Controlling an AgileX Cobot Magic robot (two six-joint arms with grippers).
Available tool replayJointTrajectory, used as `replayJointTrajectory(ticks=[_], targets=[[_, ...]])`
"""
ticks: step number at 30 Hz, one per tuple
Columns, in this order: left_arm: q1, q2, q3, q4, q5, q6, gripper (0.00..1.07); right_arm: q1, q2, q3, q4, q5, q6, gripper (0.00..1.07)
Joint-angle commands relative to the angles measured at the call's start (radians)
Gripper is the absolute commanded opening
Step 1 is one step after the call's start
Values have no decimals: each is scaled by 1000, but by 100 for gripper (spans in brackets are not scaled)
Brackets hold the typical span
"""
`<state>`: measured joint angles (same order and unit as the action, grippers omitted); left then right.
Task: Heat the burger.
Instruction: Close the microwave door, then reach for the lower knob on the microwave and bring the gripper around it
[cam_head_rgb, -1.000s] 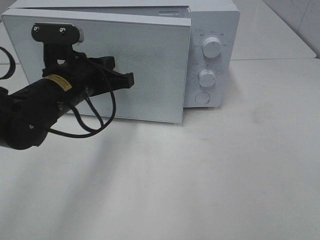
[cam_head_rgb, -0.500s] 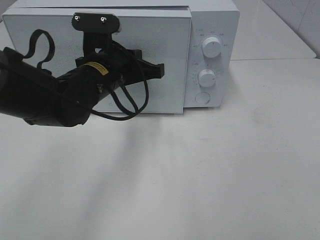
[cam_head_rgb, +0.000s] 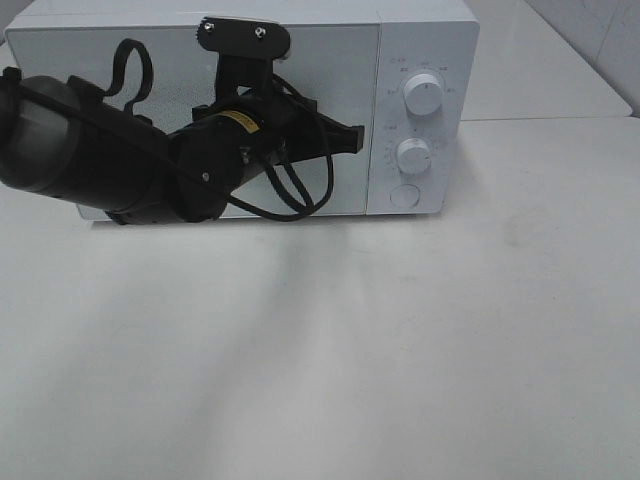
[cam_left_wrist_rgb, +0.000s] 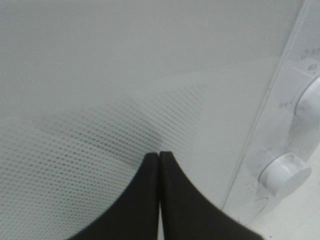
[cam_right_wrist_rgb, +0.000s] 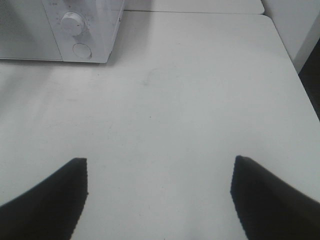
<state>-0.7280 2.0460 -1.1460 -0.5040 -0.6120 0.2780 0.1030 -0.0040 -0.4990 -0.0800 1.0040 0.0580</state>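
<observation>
Now we see the left gripper (cam_head_rgb: 352, 140) out in front of the white microwave (cam_head_rgb: 425, 30), its fingers pressed together with nothing between them. The tips are close up against the dotted door (cam_head_rgb: 340, 70), which lies flush with the front. Just beside the door are the upper knob (cam_head_rgb: 423, 95), the lower knob (cam_head_rgb: 413, 156) and a round button (cam_head_rgb: 404, 196). Our right gripper (cam_right_wrist_rgb: 160, 162) hangs over the white table (cam_head_rgb: 420, 360), fingers wide apart, empty. The burger shows in none of our views, so we cannot tell where it is.
</observation>
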Motion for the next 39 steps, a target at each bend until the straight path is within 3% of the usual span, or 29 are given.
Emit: replayJointTrajectory(ticks=[1, 7, 16, 19, 20, 21, 23, 24, 25, 26, 28, 35, 39], targets=[[27, 0, -42, -68, -61, 24, 0, -8, -27, 1, 2, -6, 9, 76], [18, -52, 11, -49, 4, 24, 0, -8, -27, 1, 2, -6, 9, 76], [-19, -173, 177, -45, 83, 21, 0, -8, -27, 1, 2, -6, 9, 76], [-22, -213, 212, -45, 239, 21, 2, -8, -27, 1, 2, -6, 9, 76], [-22, -223, 213, -45, 291, 21, 9, -8, -27, 1, 2, -6, 9, 76], [-22, -223, 213, -45, 291, 21, 9, -8, -27, 1, 2, -6, 9, 76], [-22, -243, 213, -45, 430, 21, 48, -8, -27, 1, 2, -6, 9, 76], [-22, -243, 213, -45, 430, 21, 48, -8, -27, 1, 2, -6, 9, 76], [-22, -253, 213, -45, 506, 21, 80, -8, -27, 1, 2, -6, 9, 76], [-22, -253, 213, -45, 506, 21, 80, -8, -27, 1, 2, -6, 9, 76], [-22, -269, 213, -44, 605, 21, 101, -8, -27, 1, 2, -6, 9, 76], [-13, -334, 213, 15, 810, 21, 100, -8, -27, 1, 2, -6, 9, 76], [38, -396, 213, 53, 1020, 13, 100, -8, -27, 1, 2, -6, 9, 76]])
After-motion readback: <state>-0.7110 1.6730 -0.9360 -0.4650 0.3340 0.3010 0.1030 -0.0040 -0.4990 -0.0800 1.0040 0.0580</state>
